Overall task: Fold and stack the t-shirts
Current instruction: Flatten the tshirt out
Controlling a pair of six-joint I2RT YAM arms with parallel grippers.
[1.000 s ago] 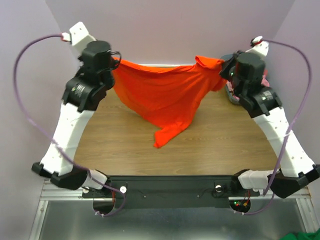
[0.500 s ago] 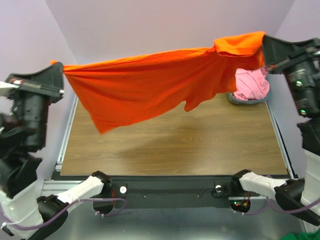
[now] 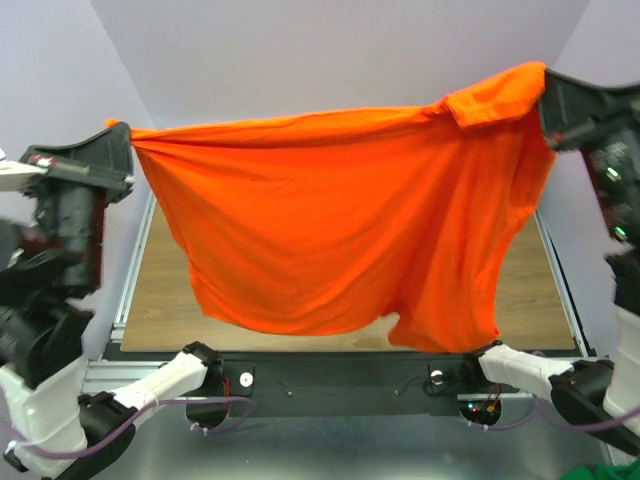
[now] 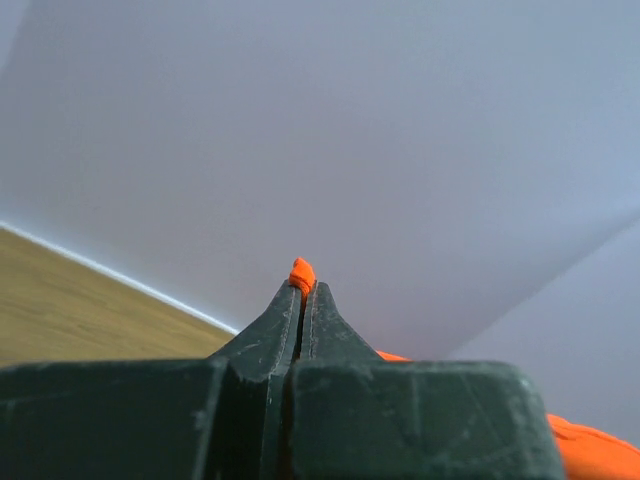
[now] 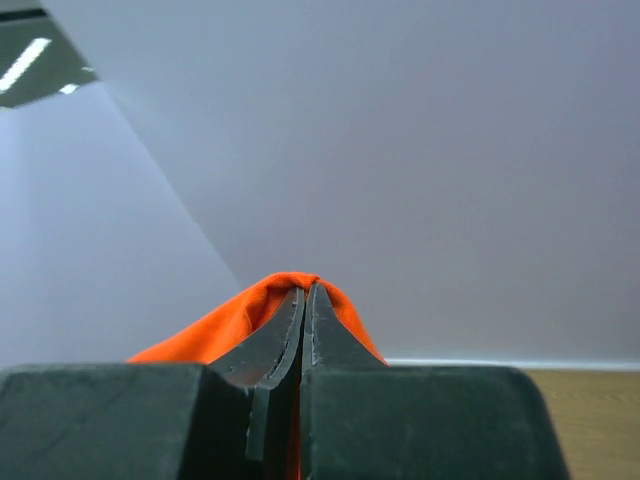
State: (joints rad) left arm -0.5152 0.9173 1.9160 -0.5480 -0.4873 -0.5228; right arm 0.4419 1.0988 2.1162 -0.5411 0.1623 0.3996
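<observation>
One t-shirt (image 3: 340, 220), hanging between left end effector (image 3: 120, 140), right end effector (image 3: 546, 88)

The wood-grain table (image 3: 160, 290) shows as two patches beyond the black base rail (image 3: 340, 372), one past its left end, one past its right; a silver frame (image 3: 130, 280) edges it; the orange t-shirt (image 3: 340, 220) hides the middle.

Top view: orange t-shirt (image 3: 340, 230) screens most of table (image 3: 158, 285); far-right corner behind cloth, contents cannot be told; left arm (image 3: 60, 235) cut by left edge, slightly blurred; right arm (image 3: 618, 190) cut by right edge; wrist views: only cloth nub past left gripper (image 4: 301, 287), fold over right gripper (image 5: 305, 292); most of shirt hidden by gripper bodies
</observation>
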